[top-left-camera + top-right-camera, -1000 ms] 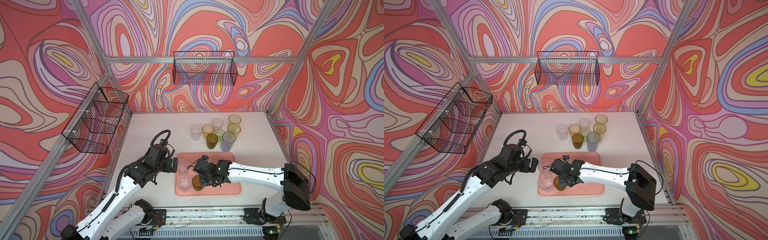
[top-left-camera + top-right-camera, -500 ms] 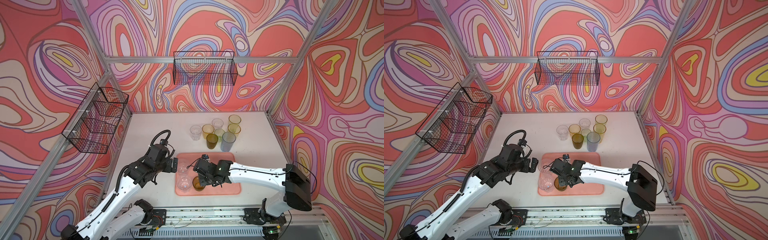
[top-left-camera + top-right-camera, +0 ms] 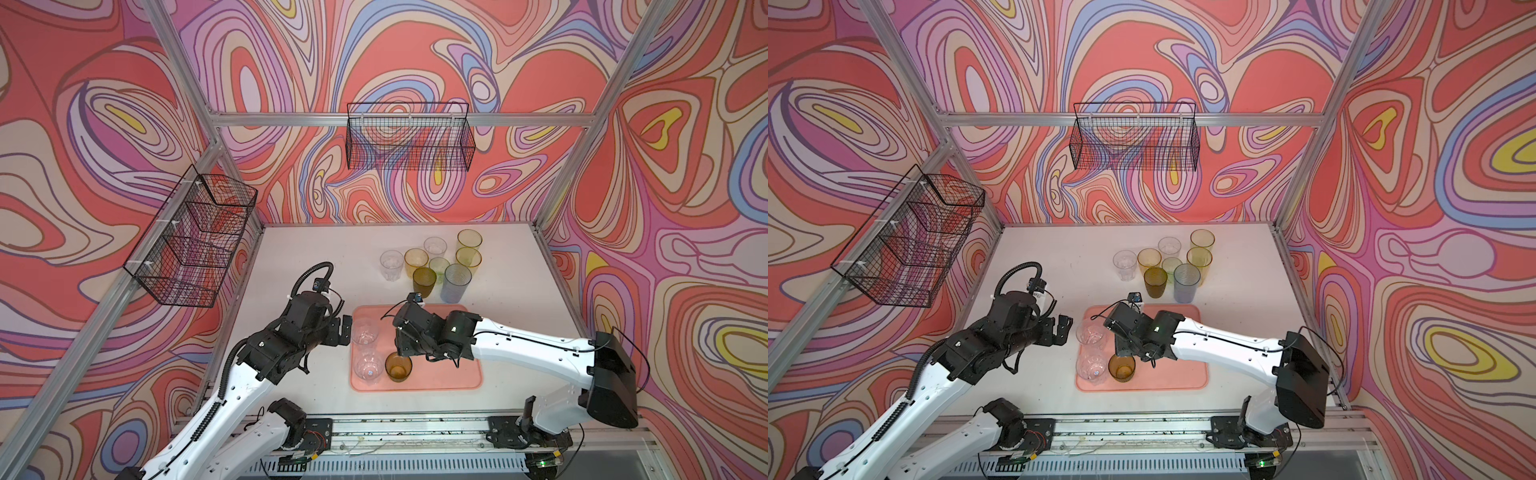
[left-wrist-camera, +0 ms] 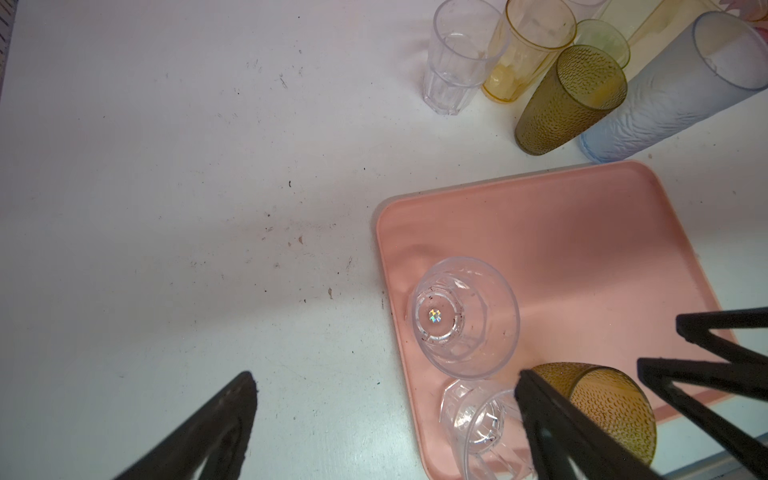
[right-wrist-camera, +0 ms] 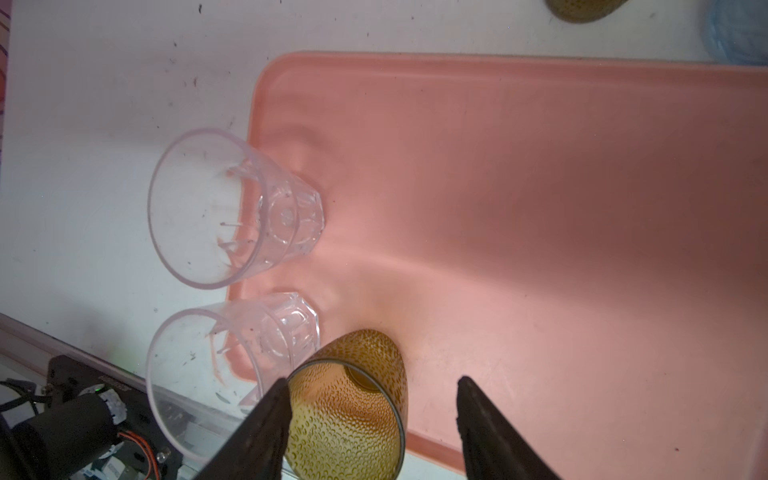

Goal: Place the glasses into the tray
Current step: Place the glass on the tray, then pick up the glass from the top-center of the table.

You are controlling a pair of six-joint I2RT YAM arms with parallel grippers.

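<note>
Right wrist view: the right gripper point(image 5: 372, 380) is opening around the amber glass point(image 5: 349, 419), clamping nothing. Whether one finger is touching the rim cannot be told. The amber glass is standing in the tray point(image 5: 540, 187), just beside two clear glasses point(image 5: 257, 216). The right gripper is best lifted straight up, so that the neighbours are not knocked. The left gripper point(image 3: 345, 328) is being held fully spread, empty.

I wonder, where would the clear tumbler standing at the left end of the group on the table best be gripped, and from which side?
Probably across the wall just below the rim, coming from its left. The clear tumbler stands upright, mouth up, with bare table on that side, while a yellow tumbler stands close at its right, leaving little finger room there.
</note>
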